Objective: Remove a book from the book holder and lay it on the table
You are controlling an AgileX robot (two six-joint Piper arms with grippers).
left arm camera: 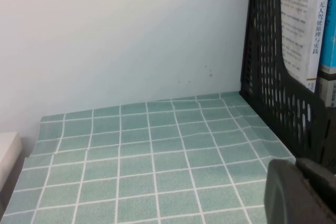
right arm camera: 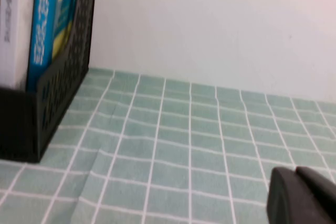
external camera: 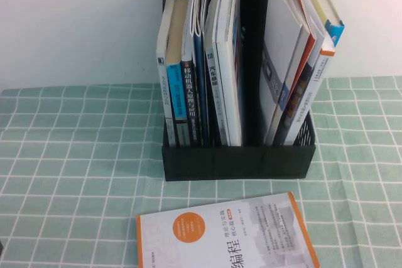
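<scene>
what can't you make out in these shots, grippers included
- Left gripper: only a dark corner shows in the left wrist view, cut by the frame edge.
- Right gripper: likewise cut off in the right wrist view, well above the table; shut.
- Both arms: absent from the high view.
- White book with orange edges: cropped by the bottom edge, high view.

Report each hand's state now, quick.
Left hand: well above the table left of the book holder, closed, holding nothing.
Right hand: well above the table right of the holder, closed, holding nothing.
</scene>
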